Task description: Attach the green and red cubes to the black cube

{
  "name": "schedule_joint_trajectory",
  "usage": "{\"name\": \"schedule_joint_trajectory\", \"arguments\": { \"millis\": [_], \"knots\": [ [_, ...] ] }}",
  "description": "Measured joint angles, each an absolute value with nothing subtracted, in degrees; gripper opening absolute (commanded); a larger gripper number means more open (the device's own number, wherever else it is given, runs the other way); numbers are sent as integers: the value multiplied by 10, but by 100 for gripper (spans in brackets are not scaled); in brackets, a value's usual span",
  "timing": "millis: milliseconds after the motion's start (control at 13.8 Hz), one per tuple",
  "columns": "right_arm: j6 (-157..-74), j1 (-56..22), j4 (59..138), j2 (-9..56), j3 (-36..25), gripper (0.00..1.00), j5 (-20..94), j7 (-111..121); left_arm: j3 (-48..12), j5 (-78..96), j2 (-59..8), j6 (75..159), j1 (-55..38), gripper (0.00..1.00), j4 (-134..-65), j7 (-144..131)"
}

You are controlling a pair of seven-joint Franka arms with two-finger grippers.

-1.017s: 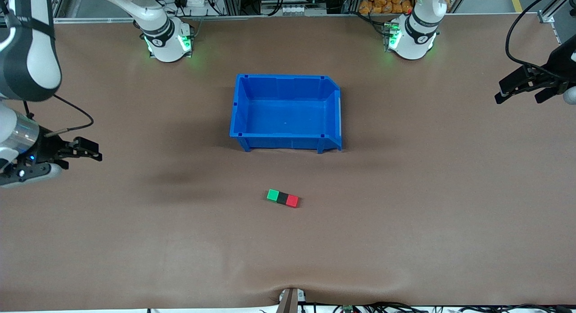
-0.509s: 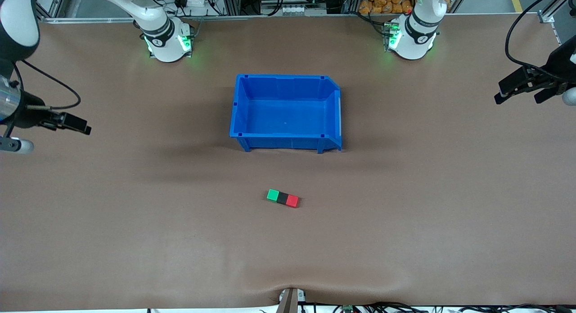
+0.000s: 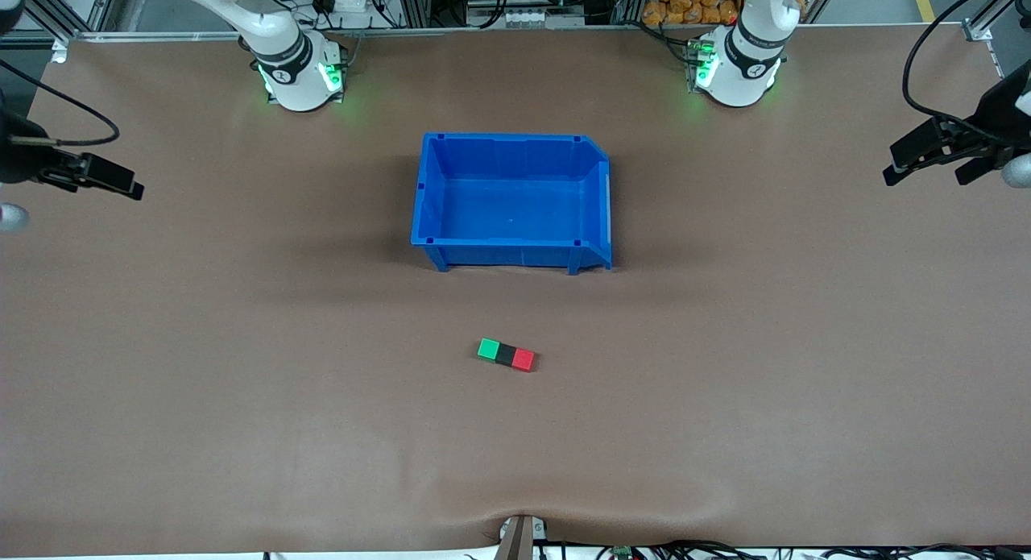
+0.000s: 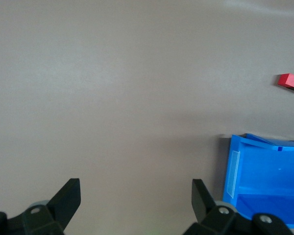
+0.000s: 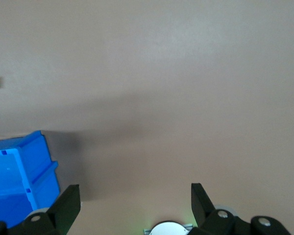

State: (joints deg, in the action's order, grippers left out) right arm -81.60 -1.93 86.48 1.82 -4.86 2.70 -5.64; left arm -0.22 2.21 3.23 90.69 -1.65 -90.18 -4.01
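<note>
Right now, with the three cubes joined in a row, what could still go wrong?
1. The green cube, black cube and red cube lie loose on the table; a nudge might split them.
2. The left pincer and right pincer, both open at the table's ends, may drag their hanging cables when they move.

The front camera sits high, facing the arm bases, and takes in the whole table (image 3: 242, 431). Each wrist camera looks down past its own gripper at the table from well above. All three views share the bin (image 3: 512, 201) (image 4: 264, 171) (image 5: 19, 171); the left wrist view also catches the cubes (image 4: 290, 82).
</note>
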Motion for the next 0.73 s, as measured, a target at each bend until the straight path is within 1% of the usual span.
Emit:
{"name": "schedule_joint_trajectory", "arguments": {
  "millis": [145,509,727],
  "knots": [
    [-811,-19,849,18,-47,100,27,-47,-3,22,32,907,-20,100,-901,-40],
    [-805,-18,847,18,-53,100,25,2,-2,22,29,907,-21,100,-890,-40],
    [-778,-4,847,18,-53,100,25,15,1,21,29,907,-21,100,-888,-40]
  ]
}}
